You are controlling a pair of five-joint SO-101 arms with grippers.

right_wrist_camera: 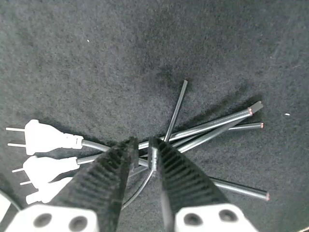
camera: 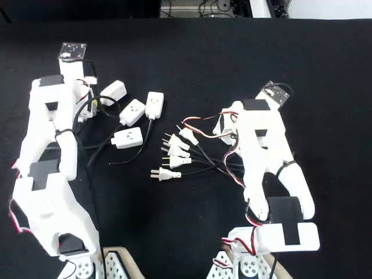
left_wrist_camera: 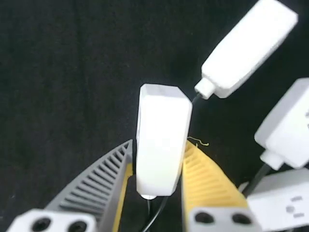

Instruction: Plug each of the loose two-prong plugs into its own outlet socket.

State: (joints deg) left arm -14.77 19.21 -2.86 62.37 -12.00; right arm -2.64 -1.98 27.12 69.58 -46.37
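Closest to my left wrist camera, the left gripper [left_wrist_camera: 159,145] is clamped on one white outlet socket [left_wrist_camera: 161,130], fingers [left_wrist_camera: 205,174] flat against its two long sides, its cord running back between them, over the black table [left_wrist_camera: 58,72]. Just beyond lie three more sockets [left_wrist_camera: 248,48], close together but clear of the held one. On my right wrist camera the right gripper [right_wrist_camera: 143,142] has its fingers drawn almost together, a sliver between them, tips over the bundle of cords [right_wrist_camera: 207,126] that feed the two-prong plugs [right_wrist_camera: 43,137], which lie just beside it with prongs pointing away from the cords; whether a cord is nipped I cannot tell. From overhead I count five plugs [camera: 174,152] fanned near the middle of the table, some touching, and four loose sockets [camera: 132,111] clustered toward its left edge, apart from the plugs. My reading: nothing is plugged in yet, so every pair is left to do, with only one socket in hand. I would expect each plug to need turning so its prongs face a socket's slots. In the way: the plug cords cross in one knot, so lifting one plug may drag its neighbours; the right arm's red-and-white wiring [camera: 200,120] runs just beside the farthest plug; the socket cords [camera: 103,145] loop under the left arm. Past the far edge, some cabling [camera: 212,7] lies off the table.
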